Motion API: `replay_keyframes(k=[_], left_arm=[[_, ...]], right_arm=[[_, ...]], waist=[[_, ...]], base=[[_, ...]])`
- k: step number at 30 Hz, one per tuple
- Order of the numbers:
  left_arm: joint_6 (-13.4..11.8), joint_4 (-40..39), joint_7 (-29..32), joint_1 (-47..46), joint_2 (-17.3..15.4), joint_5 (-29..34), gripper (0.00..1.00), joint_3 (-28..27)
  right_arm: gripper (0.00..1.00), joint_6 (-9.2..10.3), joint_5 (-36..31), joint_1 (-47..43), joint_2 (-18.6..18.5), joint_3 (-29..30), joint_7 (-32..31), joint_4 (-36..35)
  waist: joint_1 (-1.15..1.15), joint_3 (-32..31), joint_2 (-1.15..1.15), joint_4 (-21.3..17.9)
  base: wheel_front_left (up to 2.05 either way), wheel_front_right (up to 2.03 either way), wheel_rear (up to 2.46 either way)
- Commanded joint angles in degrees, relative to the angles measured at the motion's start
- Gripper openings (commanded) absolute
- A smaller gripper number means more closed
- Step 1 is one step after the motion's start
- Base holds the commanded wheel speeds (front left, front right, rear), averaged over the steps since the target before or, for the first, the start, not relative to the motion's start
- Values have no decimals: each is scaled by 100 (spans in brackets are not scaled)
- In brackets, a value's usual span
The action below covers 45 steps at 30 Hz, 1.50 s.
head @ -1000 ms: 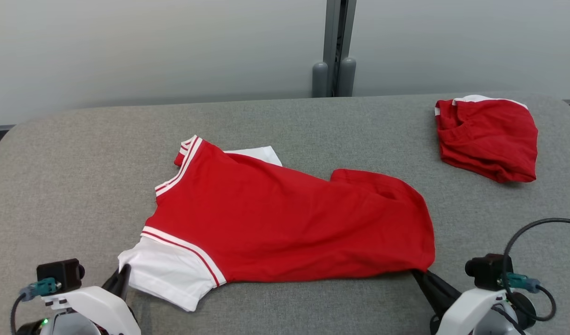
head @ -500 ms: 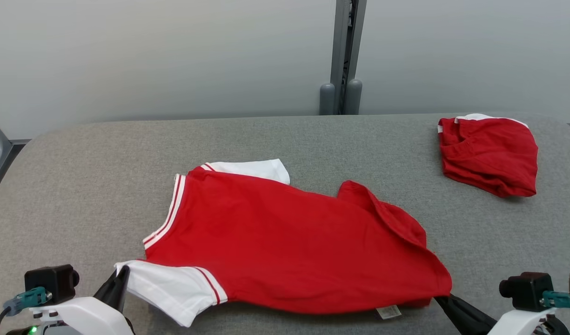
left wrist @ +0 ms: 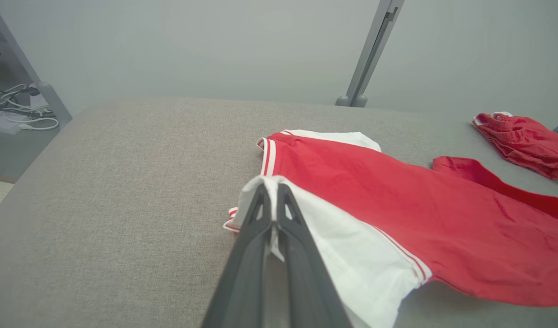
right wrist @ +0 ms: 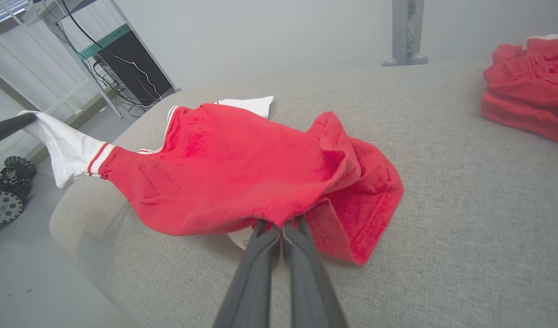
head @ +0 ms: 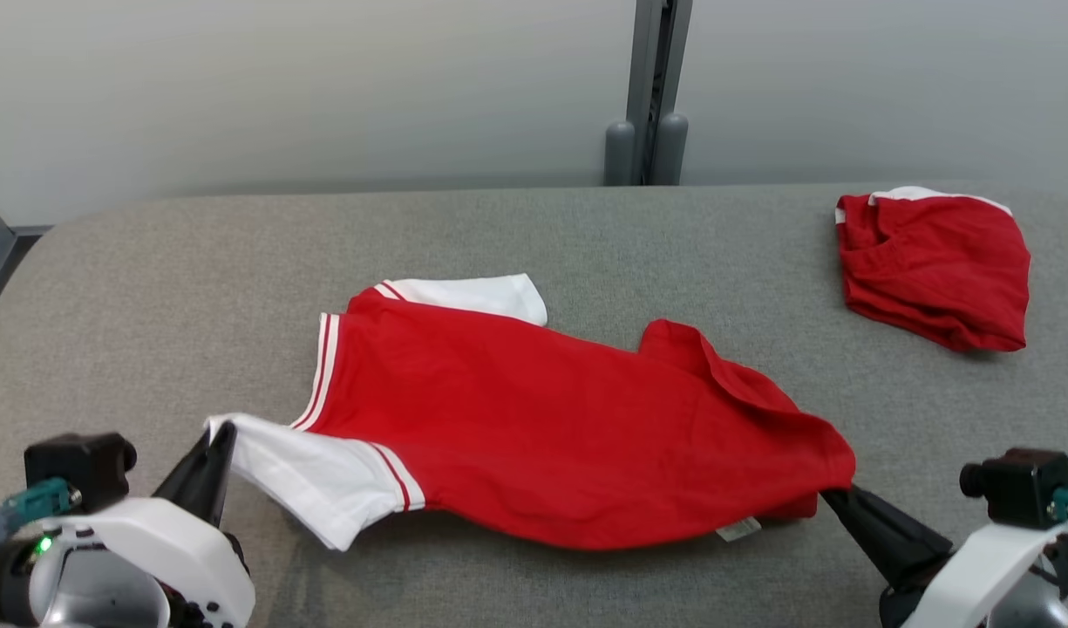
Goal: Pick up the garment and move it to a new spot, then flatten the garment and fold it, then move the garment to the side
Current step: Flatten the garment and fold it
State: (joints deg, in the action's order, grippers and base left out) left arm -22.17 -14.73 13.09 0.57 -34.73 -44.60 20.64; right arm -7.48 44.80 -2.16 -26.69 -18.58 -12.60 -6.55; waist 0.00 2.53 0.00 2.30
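The left pincer point(head: 222, 433) is pinched shut on the white sleeve point(head: 316, 475) of the garment point(head: 568, 427), and the right pincer point(head: 832, 497) on its red hem corner (a label point(head: 738, 529) dangles just beside). The garment hangs stretched between them, its far edge on the grey bench point(head: 150, 288). Another red bundle point(head: 935, 262) lies well beyond the right pincer.
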Motion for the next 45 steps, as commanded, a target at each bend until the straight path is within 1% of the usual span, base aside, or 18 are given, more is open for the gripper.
replay_keyframes(k=[1,3,5,6,8,11,16,21,24,25,26,30,33,35,38,40,42,45], left_arm=[[60,-20,21,-217,-37,50,0,-36],[133,43,78,-442,-103,106,0,-19],[277,120,146,-767,-121,80,0,-9],[356,210,196,-959,-185,126,0,12],[573,410,279,-1445,-187,72,0,-10],[909,928,463,-2307,-239,127,0,42],[1516,2018,710,-3971,-103,220,0,193],[2081,3285,829,-5622,84,484,0,413],[2301,3980,788,-6586,199,642,0,460],[2301,3980,788,-6586,199,642,0,460],[2362,4197,750,-6880,251,684,0,467],[2494,5024,487,-7925,379,911,0,495],[2580,5530,164,-8672,392,1072,0,472],[2597,5777,-197,-9163,411,1183,0,431],[2579,6112,-721,-9735,559,1185,0,289],[2644,6278,-1036,-10099,644,1214,0,274],[2725,6487,-1195,-10248,806,1100,0,251],[2861,6711,-1392,-10365,918,1099,0,362]], right_arm=[[0,-4,-45,177,9,42,-21,-73],[0,-4,17,392,9,33,-64,-133],[0,-4,65,714,-61,-7,-143,-122],[0,-4,115,909,-83,-37,-194,-96],[0,-4,375,1342,-88,-148,-345,-39],[0,-4,693,2175,-226,-297,-586,207],[0,-4,1200,3683,-443,-594,-995,735],[0,-4,1588,5170,-582,-944,-1341,1291],[0,-4,1735,6044,-591,-1092,-1376,1632],[0,-4,1735,6044,-591,-1092,-1376,1632],[0,-4,1764,6327,-588,-1117,-1333,1744],[0,-4,1835,7463,-514,-1204,-924,2186],[0,-4,1766,8274,-460,-1207,-415,2588],[0,-4,1611,8820,-430,-1228,34,2820],[0,-3,1336,9496,-454,-1253,787,3194],[0,-3,1155,9943,-477,-1224,1431,3455],[0,-2,1175,10148,-390,-1311,1808,3676],[0,-3,1351,10270,-357,-1652,1893,3806]], waist=[[0,148,0,-38],[0,292,0,-73],[0,475,0,-105],[0,577,0,-126],[0,807,0,-164],[0,1199,0,-211],[0,1886,0,-236],[0,2468,0,-230],[0,2764,0,-229],[0,2764,0,-229],[0,2849,0,-229],[0,3128,0,-277],[0,3258,0,-322],[0,3329,0,-348],[0,3385,0,-333],[0,3395,0,-304],[0,3371,0,-264],[0,3342,0,-239]], base=[[0,0,0],[0,0,0],[0,0,0],[0,0,0],[0,0,0],[0,0,0],[0,0,0],[0,0,0],[0,0,0],[0,0,0],[0,0,0],[0,0,0],[0,0,0],[0,0,0],[0,0,0],[0,0,0],[0,0,0],[0,0,0]])
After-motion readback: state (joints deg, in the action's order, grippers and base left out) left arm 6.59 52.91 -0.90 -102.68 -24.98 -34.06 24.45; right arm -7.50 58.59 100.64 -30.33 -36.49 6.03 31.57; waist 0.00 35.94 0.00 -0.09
